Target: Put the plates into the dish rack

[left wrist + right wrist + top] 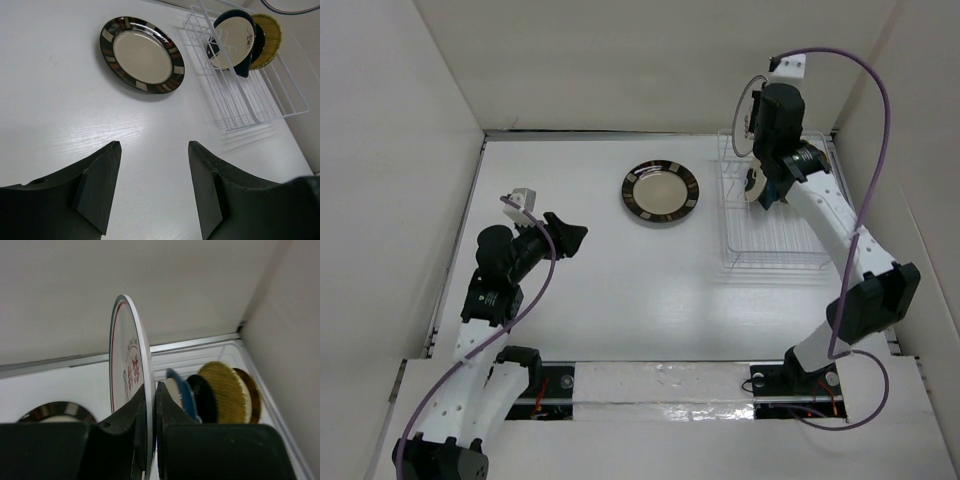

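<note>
One red-marked plate [125, 355] is hanging pinched in the right gripper [151, 390] and risking striking racked plates [227, 392], while the left gripper [155, 145] is gaping empty.

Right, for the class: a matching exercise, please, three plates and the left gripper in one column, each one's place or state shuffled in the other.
1 black-rimmed plate
2 white plate with red marks
3 woven yellow plate
4 left gripper

A standing in the dish rack
B open, empty
C flat on the table
D clamped in the right gripper

Pairs: 1-C, 2-D, 3-A, 4-B
</note>
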`<state>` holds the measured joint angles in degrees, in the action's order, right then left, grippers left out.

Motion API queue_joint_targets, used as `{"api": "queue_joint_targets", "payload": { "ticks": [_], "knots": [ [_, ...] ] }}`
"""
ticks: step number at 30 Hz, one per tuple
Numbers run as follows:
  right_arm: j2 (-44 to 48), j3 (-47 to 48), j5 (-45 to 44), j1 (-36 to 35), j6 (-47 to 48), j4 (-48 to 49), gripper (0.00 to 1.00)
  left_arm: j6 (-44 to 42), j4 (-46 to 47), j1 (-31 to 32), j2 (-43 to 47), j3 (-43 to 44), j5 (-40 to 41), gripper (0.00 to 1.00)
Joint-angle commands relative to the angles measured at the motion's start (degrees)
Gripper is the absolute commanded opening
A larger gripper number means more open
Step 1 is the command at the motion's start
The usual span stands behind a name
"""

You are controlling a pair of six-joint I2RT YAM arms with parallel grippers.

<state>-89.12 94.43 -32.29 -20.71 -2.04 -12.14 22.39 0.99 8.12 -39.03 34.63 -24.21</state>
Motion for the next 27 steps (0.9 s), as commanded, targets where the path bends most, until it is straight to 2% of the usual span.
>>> {"api": "queue_joint_targets", "payload": {
  "ticks": [1,4,11,16,20,23,24,26,27],
  "knots": [
    [-7.28,5.75,-11.91,-0.47,10.91,-7.89,0.00,-3.05,-0.64,0.58,0.79,1.49,2.67,0.52],
    [-12.47,10.06,-14.63,0.05,13.99,-9.92,0.00,-3.41,-0.91,1.11,0.71,1.67,3.55,0.52],
    [-18.10,15.51,-13.15,1.81,20.58,-11.41,0.00,-3.67,-0.91,1.11,-0.52,1.93,3.73,0.51],
    [-18.89,13.15,-9.99,2.34,19.63,-11.76,0.00,-3.50,-0.82,1.11,-0.96,1.93,3.82,0.51],
    [-20.03,9.56,-6.92,2.87,14.46,-11.59,0.00,-3.15,-0.29,1.11,-1.32,1.75,3.55,0.51],
    [-20.04,5.69,-3.40,3.39,10.50,-9.84,0.18,-2.79,0.24,1.11,-1.93,1.40,3.55,0.51],
    [-20.04,5.07,-3.04,3.39,9.70,-9.48,0.31,-2.71,0.41,1.11,-2.11,1.40,3.55,0.51],
    [-19.60,4.27,-2.95,3.39,6.98,-8.95,0.41,-2.62,0.41,1.11,-3.16,1.40,3.99,0.51],
    [-19.16,3.49,-2.43,3.39,6.01,-8.69,0.49,-2.53,0.59,1.11,-3.68,1.40,4.08,0.50]
  ]
}}
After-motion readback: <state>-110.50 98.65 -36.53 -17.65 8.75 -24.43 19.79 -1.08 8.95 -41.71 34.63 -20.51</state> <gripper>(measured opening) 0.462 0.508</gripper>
